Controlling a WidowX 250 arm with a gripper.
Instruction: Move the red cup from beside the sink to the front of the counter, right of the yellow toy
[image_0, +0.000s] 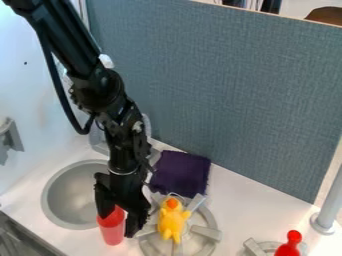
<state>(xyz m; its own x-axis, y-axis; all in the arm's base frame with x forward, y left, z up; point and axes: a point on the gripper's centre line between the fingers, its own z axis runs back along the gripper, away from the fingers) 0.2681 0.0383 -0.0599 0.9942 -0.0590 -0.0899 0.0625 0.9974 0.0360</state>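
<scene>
The black gripper (119, 220) hangs at the lower left, between the sink and the stove burner. It is open over a red cup (113, 231), with one finger over the cup's left side and the other along its right side. The cup is roughly upright, its upper part partly hidden by the gripper. To the right, close to the gripper, a yellow toy duck (172, 221) with an orange beak lies on the burner (208, 232). Behind the burner, a dark purple cloth (180, 173) is spread on the counter.
The round grey sink (60, 199) is left of the gripper. A red toy (290, 246) stands at a second burner (256, 247) at the lower right. A grey post (328, 208) rises at the right edge. A blue-grey partition (227, 95) stands behind the counter (242, 196).
</scene>
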